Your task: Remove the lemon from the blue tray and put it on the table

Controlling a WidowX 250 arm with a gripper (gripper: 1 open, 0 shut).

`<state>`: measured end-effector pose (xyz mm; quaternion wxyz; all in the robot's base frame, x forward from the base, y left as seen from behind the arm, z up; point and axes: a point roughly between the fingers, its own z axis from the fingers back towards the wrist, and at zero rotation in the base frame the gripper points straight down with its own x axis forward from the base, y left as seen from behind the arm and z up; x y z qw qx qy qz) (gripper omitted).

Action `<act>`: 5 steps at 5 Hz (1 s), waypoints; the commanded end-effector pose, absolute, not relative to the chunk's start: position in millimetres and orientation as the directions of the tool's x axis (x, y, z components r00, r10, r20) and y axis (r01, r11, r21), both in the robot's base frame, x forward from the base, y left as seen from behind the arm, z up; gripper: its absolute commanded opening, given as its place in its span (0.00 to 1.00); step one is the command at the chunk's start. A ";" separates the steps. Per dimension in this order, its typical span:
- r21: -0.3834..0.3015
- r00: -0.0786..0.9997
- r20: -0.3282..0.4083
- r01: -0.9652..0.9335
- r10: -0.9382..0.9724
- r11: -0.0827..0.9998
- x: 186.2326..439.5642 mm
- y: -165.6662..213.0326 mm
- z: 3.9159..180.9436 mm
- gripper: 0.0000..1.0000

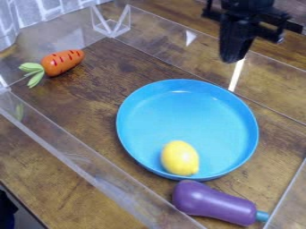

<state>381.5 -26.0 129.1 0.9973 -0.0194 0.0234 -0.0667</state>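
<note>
One lemon [181, 157] sits inside the blue tray [191, 107], on the near side close to the rim; it looks small, light, smooth and hard, so likely slippery, and best pinched across its narrow middle from above. Just beyond the tray's near edge lies a purple eggplant [216, 203]; a carrot [60, 62] rests far left on the table [107, 80]. Up at the far right the gripper [232, 55] hangs well above, fingers pressed together, carrying nothing

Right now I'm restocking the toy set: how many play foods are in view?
3: a lemon inside the blue tray, an eggplant on the table beside the tray, a carrot far left.
</note>
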 end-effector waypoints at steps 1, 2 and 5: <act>-0.019 0.992 0.072 0.105 -0.103 0.994 367.2 -0.5 173.2 0.00; -0.026 0.990 0.056 0.128 -0.126 0.991 359.4 -11.5 164.5 1.00; -0.041 0.972 0.023 0.233 -0.232 0.972 325.4 -45.0 130.4 1.00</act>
